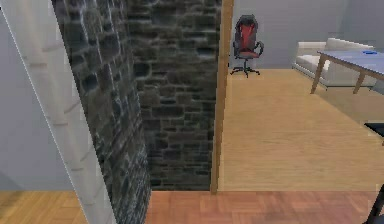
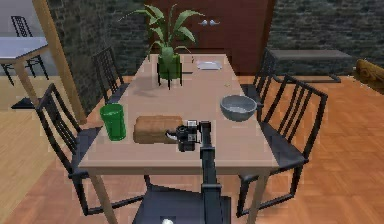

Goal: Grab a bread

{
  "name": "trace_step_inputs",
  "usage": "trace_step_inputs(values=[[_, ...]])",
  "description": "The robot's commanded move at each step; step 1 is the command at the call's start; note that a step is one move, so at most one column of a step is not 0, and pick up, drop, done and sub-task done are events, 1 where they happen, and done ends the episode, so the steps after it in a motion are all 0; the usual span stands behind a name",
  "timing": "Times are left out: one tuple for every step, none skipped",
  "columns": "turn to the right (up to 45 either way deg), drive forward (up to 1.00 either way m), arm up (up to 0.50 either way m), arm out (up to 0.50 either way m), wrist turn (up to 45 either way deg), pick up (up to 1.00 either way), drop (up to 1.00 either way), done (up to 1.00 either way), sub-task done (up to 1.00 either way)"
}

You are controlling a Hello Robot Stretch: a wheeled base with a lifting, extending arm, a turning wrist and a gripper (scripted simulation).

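Well, the bread (image 2: 156,127) lies on the table (image 2: 200,92) at the finger end of your gripper (image 2: 182,135), not lifted yet, and you cannot tell whether it holds anything.

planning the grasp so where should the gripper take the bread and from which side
Probably the bread's end toward the arm side view's right, across its narrow width. It lies flat on the table, lengthwise along the near edge; the gripper is at that end and a cup stands by the other, so coming from that side looks clearest.
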Motion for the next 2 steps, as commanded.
trace_step_inputs(values=[[0.0, 0.0, 0.0, 0.0, 0.0, 1.0, 0.0, 0.0, 0.0], [0.0, 0.0, 0.1, 0.0, 0.0, 0.0, 0.0, 0.0, 0.0]])
